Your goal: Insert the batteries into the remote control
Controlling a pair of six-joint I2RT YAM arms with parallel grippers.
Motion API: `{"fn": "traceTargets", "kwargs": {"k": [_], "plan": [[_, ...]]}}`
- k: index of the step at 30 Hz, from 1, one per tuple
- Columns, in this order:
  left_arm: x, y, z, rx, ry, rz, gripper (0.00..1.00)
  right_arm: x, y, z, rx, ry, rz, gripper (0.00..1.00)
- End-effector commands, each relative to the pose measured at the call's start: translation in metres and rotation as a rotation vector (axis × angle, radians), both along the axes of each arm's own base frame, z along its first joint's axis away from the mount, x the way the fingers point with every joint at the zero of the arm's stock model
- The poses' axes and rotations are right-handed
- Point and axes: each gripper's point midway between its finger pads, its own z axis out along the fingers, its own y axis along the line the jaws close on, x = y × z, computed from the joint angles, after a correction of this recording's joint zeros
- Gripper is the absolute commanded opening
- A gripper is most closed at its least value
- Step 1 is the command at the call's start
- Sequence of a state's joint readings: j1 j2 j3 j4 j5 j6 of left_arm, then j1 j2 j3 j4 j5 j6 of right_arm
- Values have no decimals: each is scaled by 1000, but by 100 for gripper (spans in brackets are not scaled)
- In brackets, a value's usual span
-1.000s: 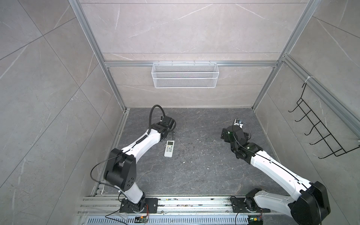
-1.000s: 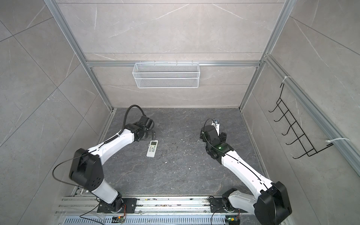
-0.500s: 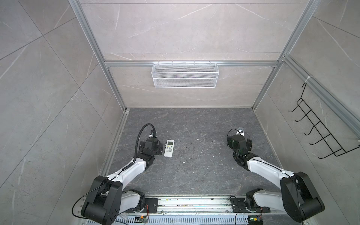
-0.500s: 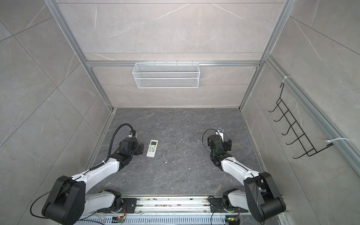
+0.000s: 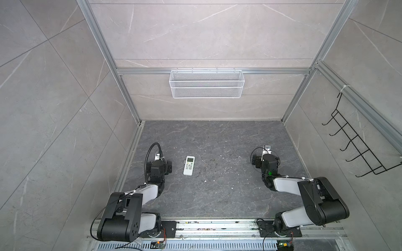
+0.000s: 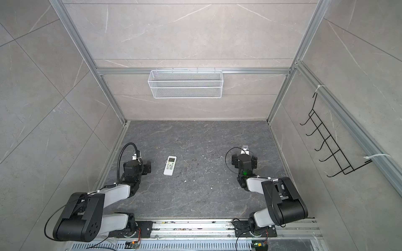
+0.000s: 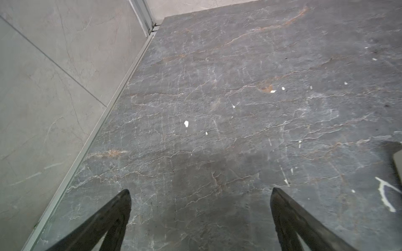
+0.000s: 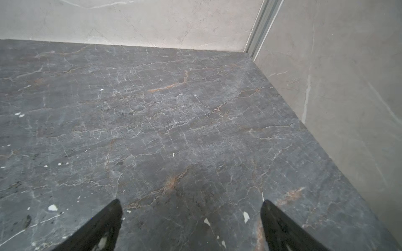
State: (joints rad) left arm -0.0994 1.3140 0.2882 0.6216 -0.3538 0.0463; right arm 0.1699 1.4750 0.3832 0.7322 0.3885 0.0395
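Quick headcount: one remote control (image 5: 189,165), the only handset around. Two robot arms, so one left arm (image 5: 150,191) and one right arm (image 5: 287,188). One white wire basket (image 5: 206,87). One black hook rack (image 5: 357,136), and I count five hooks on it. Then the white specks (image 7: 186,123), which are everywhere: probably a few dozen, but they're way too tiny to count properly from up top.

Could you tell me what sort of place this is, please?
Most likely a purpose-built robot test cell: tile panels set in an aluminium frame, both arms mounted on a base rail, and a wire basket.
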Motion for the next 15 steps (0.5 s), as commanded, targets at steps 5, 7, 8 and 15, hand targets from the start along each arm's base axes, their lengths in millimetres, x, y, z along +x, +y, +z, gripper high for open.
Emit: {"fn": "traceTargets", "kwargs": {"k": [5,7,8,15], "plan": [[20,16,20,-109,-237,29,100,5,6,6,60,-88,72,99],[26,15,20,-99,-249,21,100,6,7,7,53,-92,79,99],[26,16,17,-112,-212,27,100,6,7,7,50,-96,76,99],[37,18,12,-109,-145,41,100,6,8,6,48,-85,79,99]]}}
